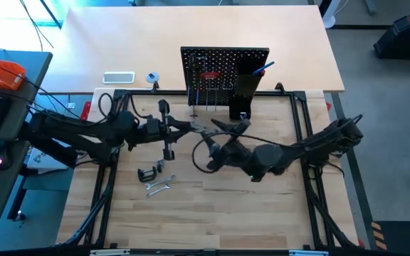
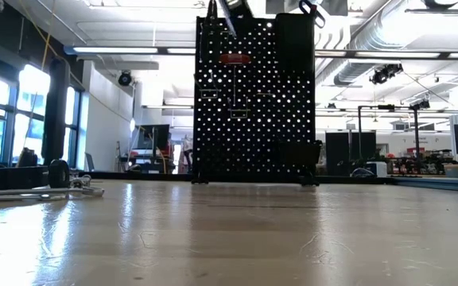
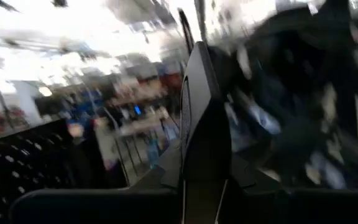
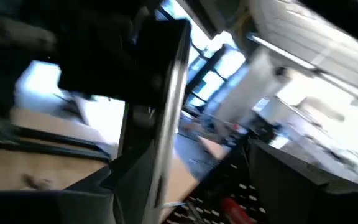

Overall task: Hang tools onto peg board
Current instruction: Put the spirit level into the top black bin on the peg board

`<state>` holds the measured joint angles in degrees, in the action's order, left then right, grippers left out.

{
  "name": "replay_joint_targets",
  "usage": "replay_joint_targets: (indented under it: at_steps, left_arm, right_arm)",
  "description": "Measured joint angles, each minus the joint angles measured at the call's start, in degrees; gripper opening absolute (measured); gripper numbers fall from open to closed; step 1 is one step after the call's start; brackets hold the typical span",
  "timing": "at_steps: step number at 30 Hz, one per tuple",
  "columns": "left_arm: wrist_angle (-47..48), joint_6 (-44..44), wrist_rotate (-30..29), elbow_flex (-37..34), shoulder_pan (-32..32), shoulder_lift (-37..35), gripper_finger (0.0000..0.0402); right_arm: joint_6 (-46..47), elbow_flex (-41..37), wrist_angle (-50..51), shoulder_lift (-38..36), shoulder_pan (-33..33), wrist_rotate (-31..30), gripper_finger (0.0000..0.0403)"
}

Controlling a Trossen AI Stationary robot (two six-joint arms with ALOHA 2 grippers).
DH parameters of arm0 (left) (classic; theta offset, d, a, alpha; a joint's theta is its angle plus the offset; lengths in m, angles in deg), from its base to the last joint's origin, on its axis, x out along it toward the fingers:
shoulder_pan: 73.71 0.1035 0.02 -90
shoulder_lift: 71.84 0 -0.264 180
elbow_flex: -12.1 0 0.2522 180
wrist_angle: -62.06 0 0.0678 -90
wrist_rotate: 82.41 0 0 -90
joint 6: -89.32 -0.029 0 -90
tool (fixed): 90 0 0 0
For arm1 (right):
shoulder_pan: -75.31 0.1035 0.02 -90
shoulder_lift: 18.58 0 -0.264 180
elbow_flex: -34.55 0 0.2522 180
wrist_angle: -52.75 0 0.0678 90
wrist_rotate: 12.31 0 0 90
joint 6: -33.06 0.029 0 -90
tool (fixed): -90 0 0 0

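The wooden table (image 1: 212, 213) fills the high view. The two dark arms reach in over it from either side: the left arm (image 1: 77, 131) and the right arm (image 1: 312, 146) meet just in front of the peg board (image 1: 224, 65). The board stands upright at the table's far middle edge, with a tall black box holder (image 1: 246, 91) on its right part.

The left jaws are closed narrowly on the black-and-silver bar (image 3: 201, 124), held in the air between the two arms, near the board. The right jaws sit close against that same bar (whether they are wide or gripping, I cannot tell; the right wrist view is blurred).

The black C-clamp (image 1: 146, 173) lies on the table, nearer than the left arm, with the silver wrench (image 1: 159, 188) just beside it. The red-handled screwdriver (image 1: 208, 73) hangs on the board, and the blue T-handle hex key (image 1: 265, 67) pokes out of the box holder.
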<state>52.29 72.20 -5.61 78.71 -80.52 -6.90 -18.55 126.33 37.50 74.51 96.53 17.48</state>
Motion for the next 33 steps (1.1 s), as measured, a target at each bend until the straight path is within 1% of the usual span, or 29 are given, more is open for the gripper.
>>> replay_joint_targets:
  at_steps: [2, 5, 7, 10, 12, 13, 15, 18, 21, 29, 33]
  left_arm:
    - [7.02, -0.16, 1.92, 2.96, 0.20, 0.34, 0.0036]
    - [14.98, -0.62, 3.57, 6.93, 0.50, 0.83, 0.0036]
    - [16.66, -1.05, 3.76, 9.10, 0.63, 1.12, 0.0036]
    - [18.45, -1.30, 4.56, 11.07, 0.86, 1.63, 0.0036]
    - [18.94, -1.20, 5.73, 11.67, 1.17, 1.76, 0.0036]
    - [19.39, -1.10, 6.49, 12.09, 1.25, 1.84, 0.0036]
    - [19.42, -0.54, 7.86, 13.46, 1.69, 2.37, 0.0036]
    - [21.70, 0.06, 8.53, 15.14, 1.99, 3.56, 0.0036]
    - [22.93, -0.14, 8.71, 16.21, 1.99, 4.99, 0.0036]
    - [24.24, -0.15, 11.89, 19.68, 2.76, 8.32, 0.0036]
    - [24.04, -0.12, 13.16, 20.86, 3.14, 9.00, 0.0036]
  right_arm:
    - [6.67, 0.19, 6.95, -2.81, 0.12, 3.49, 0.0247]
    - [18.52, 2.99, 19.53, -5.97, -1.00, 9.80, 0.0248]
    - [24.41, 5.25, 27.73, -6.94, -2.11, 15.44, 0.0248]
    - [33.23, 10.35, 39.46, -7.27, -4.79, 25.47, 0.0248]
    - [37.03, 13.19, 44.59, -7.00, -6.65, 29.50, 0.0248]
    - [38.26, 14.31, 46.17, -6.90, -7.44, 30.48, 0.0248]
    - [39.39, 14.97, 48.57, -6.73, -8.56, 31.61, 0.0248]
    - [39.92, 14.95, 48.21, -6.62, -9.93, 36.69, 0.0248]
    - [41.22, 14.97, 48.10, -6.52, -10.86, 39.40, 0.0248]
    - [43.18, 14.95, 49.54, -5.69, -12.24, 42.85, 0.0244]
    - [43.90, 14.93, 51.78, -5.33, -12.69, 43.09, 0.0221]
